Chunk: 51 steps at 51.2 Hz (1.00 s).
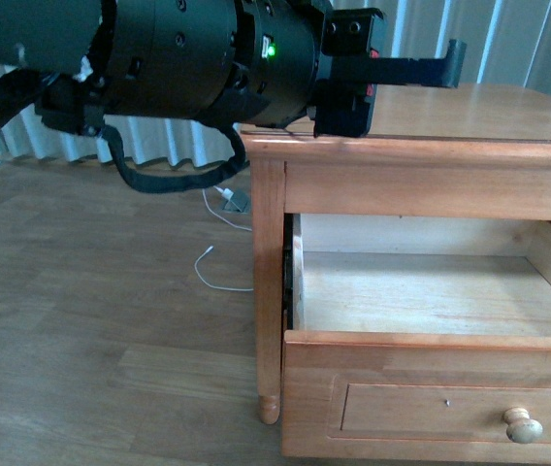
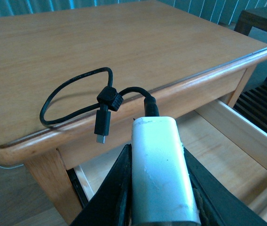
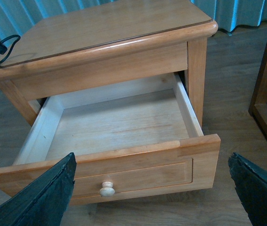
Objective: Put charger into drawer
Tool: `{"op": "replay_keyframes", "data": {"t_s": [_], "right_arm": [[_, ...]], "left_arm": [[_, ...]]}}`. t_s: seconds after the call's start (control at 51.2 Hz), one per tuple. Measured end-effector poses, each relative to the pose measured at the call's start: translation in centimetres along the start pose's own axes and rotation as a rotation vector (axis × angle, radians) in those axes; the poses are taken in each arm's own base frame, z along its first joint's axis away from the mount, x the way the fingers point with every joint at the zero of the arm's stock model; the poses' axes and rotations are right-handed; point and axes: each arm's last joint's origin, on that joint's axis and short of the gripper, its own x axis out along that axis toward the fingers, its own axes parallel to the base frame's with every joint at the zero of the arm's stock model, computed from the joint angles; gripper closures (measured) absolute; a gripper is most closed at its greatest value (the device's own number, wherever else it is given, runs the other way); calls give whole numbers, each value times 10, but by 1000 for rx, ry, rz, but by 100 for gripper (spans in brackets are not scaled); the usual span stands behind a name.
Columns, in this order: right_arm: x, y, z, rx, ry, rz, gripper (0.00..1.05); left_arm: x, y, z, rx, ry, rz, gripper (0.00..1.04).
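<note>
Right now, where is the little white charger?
The charger is pinched in the left gripper, held above the front corner of the cabinet top, its black cable looped over the wood beside the open drawer.

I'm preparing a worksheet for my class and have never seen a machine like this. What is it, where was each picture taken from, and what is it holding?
It is a robot with two arms, each ending in a gripper. One picture looks forward from its body; the other two come from cameras on each wrist. The left gripper is shut on a white charger, whose black cable trails on the cabinet top. The right gripper is open and empty, above the open, empty drawer.
</note>
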Motion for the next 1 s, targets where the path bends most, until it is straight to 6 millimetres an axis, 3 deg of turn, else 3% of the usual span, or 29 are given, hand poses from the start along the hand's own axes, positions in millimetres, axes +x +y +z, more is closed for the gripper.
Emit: {"op": "replay_keyframes", "data": {"t_s": [0.215,0.43,0.723,0.997], "right_arm": [[0,0,0,0,0,0,8],[0,0,0,0,0,0,8],[0,0,0,0,0,0,8],[0,0,0,0,0,0,8]], "left_arm": [[-9,-14,-9,27,35,-41,82],[-1,-23,-25,37,90,-64,82],[34,-32,-65,41,196,-80,82],[77,-47,-83,51,238,-96,82]]}}
